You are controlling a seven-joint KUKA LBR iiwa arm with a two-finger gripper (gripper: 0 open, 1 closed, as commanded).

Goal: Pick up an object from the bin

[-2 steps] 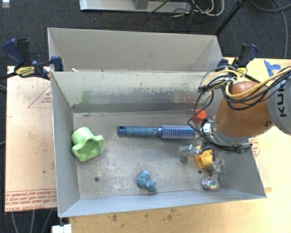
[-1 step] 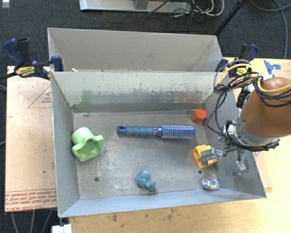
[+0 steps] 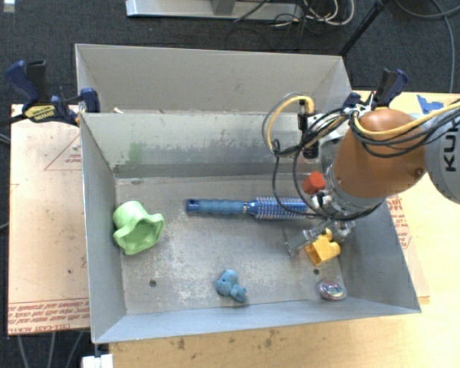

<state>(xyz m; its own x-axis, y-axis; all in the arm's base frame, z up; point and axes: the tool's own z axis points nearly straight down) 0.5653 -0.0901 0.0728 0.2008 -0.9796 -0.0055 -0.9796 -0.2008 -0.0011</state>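
Yellow is your mark: the small yellow plastic block (image 3: 323, 250) lies just beside the bristle end of the blue long-handled brush (image 3: 245, 207), right at the jaws, whose state you cannot tell; it is likely light, stiff and smooth, so grip its flat sides.

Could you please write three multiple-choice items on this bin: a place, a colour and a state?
1. Where does the green lump lie? A left side; B right front corner; C on the rim.
2. What colour is the small piece beside the hand? A yellow; B white; C purple.
3. How is the blue brush posed? A upright; B lying flat; C hanging over the rim.
Key: 1 A, it sits far left; 2 A, plainly yellow; 3 B, its whole length lies down.
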